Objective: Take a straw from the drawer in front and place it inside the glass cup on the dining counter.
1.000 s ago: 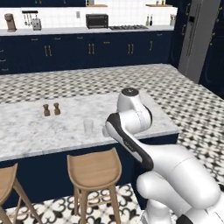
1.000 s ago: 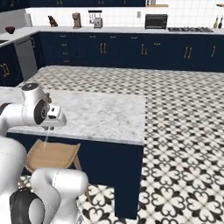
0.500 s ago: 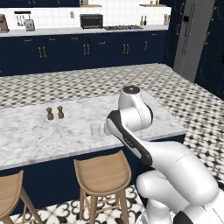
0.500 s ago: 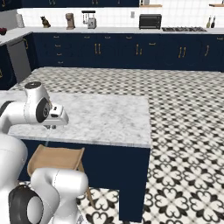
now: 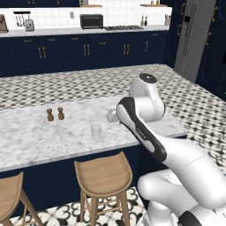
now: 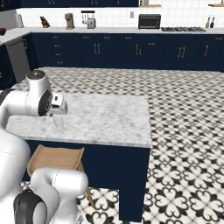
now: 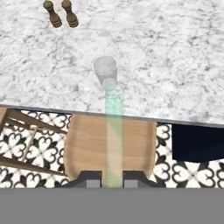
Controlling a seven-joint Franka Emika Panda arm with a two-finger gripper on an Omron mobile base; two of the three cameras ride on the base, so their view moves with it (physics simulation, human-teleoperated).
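Pincer [image 7: 112, 178] pinching straw [image 7: 113, 131], its far tip short of the glass cup [image 7: 106, 71] mouth. Cup stands near the front edge of the marble surface [image 7: 175, 65], open marble all around; two brown shakers [image 7: 61, 13] well apart. Stool [image 7: 87, 148] below the edge. No readable writing.

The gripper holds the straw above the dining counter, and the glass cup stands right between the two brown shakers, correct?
Not quite. In the hand view the glass cup stands alone on the dining counter, well apart from the two brown shakers. The gripper does hold the straw.
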